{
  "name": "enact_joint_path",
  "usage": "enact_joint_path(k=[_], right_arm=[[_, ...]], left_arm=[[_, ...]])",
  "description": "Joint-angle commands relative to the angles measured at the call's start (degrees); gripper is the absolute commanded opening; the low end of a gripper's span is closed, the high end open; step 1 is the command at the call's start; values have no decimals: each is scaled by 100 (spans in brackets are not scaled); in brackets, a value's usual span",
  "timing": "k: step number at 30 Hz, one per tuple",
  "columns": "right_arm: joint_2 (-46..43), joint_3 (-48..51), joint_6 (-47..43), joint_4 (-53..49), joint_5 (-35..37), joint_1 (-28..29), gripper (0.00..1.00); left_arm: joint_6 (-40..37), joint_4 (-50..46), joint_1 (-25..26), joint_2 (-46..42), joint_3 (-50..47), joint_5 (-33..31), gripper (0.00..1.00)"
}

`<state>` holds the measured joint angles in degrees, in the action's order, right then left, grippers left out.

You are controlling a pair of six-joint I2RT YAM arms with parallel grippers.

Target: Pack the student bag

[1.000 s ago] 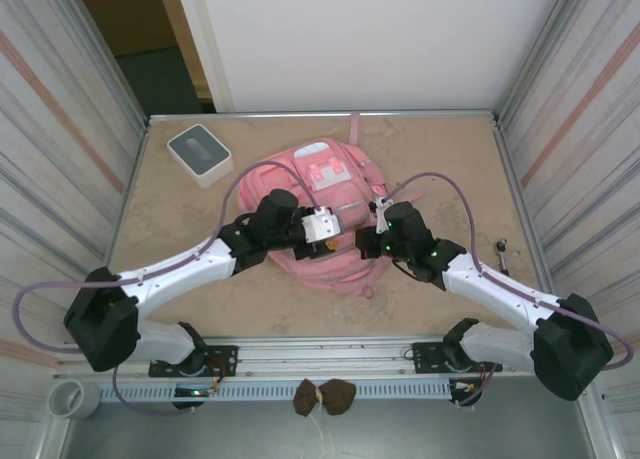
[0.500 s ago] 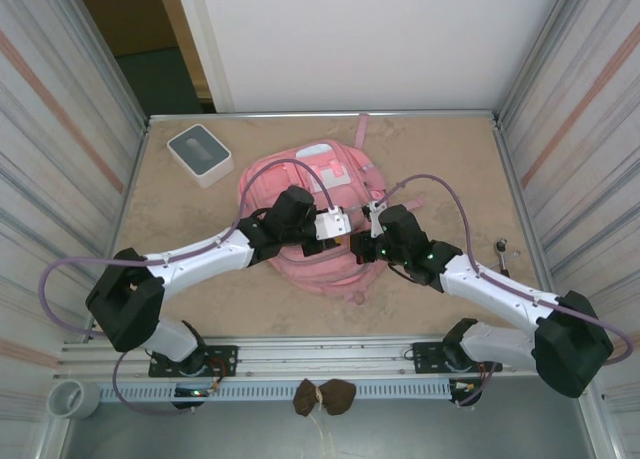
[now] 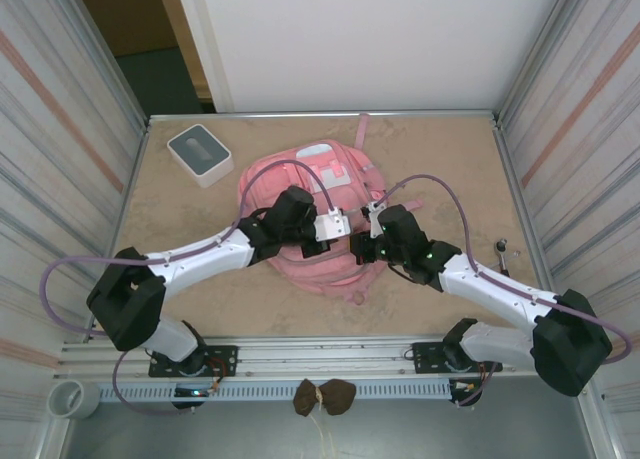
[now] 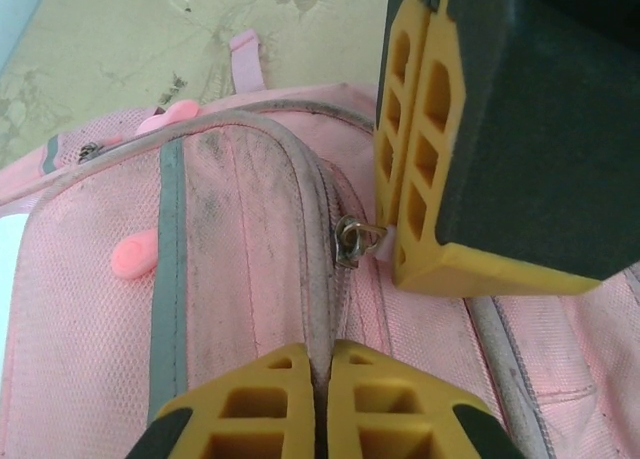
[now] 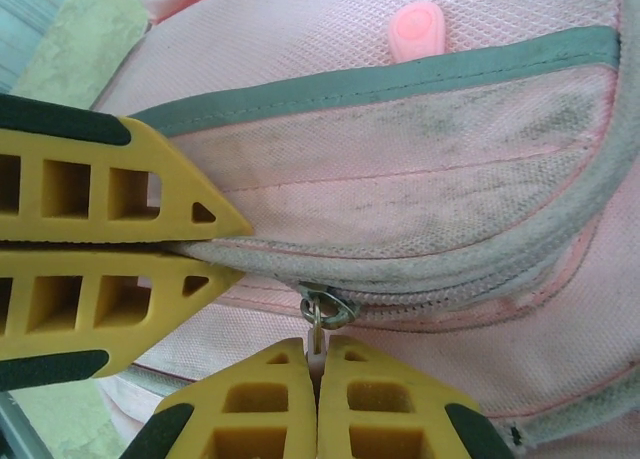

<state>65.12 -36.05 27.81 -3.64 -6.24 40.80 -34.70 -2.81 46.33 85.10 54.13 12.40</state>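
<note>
The pink student bag (image 3: 318,169) lies flat in the middle of the table, with both grippers meeting over its lower part. My left gripper (image 4: 322,354) is shut on the grey piping (image 4: 312,209) that runs beside the zip. Just ahead of it sits the metal zip slider (image 4: 348,241). My right gripper (image 5: 318,357) is shut on the small pale pull tab (image 5: 317,333) hanging from the slider ring (image 5: 326,306). From above, the left gripper (image 3: 343,226) and right gripper (image 3: 360,243) nearly touch. The left fingers (image 5: 100,194) pinch the piping next to the slider.
A small grey-and-white square box (image 3: 199,153) stands at the back left of the sandy table (image 3: 450,159). A small metal object (image 3: 501,246) lies near the right wall. Ribbed walls close in both sides. Purple cables arch over each arm.
The left arm moved down a little beside the zip, and its gripper closed on the piping. The right gripper kept hold of the pull tab and barely moved.
</note>
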Motion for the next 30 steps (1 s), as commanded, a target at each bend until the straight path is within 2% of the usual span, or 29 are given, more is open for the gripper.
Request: enact_joint_path(k=[1,5,8,13,17,21,25,27,30], right_arm=[[-62,-218,-91,-481,194,-265,0],[-69,-137,28,-551,-2,-513,0],[-112,-109,40,-306,-186,-404,0],[-88,-170,-20,-30,-384,-150,0],[-96,-148,-28,115,-470,-54,0],[-96,-121,-8,209,-507,14,0],[-140,-106,-21,250,-510,86,0],[-179,-89,-39,222,-488,87,0],[-241,-60,-141,97,-354,81,0]], left_arm=[[21,126,-241,-415,-262,496,0],[147,660,-499,-770,-728,1025,0],[151,680,-517,-739,-747,1029,2],[205,373,-396,-635,-453,893,36],[-51,349,-147,-529,-342,432,47],[-151,124,-12,-236,-61,229,48],[-137,144,16,-64,13,281,47],[-162,233,0,-62,-41,311,40],[-128,228,-101,-152,-116,483,23]])
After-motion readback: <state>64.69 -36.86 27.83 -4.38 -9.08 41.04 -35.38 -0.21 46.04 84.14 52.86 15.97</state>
